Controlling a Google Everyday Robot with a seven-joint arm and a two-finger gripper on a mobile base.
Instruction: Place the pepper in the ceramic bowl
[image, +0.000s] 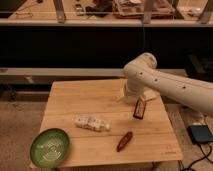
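The pepper (125, 141), slim and dark red, lies on the wooden table (75, 100) near the front edge, right of centre. The ceramic bowl (50, 146), green with a pale pattern, sits at the table's front left corner. My white arm (170, 85) reaches in from the right and bends down over the back right of the table. My gripper (131, 94) is at its lower end there, well behind the pepper and far from the bowl. It holds nothing that I can see.
A whitish plastic bottle (91, 123) lies on its side between the bowl and the pepper. A dark packet with an orange label (139, 108) lies just in front of the gripper. A dark counter (100, 40) runs behind the table. A blue-grey box (201, 133) sits on the floor at right.
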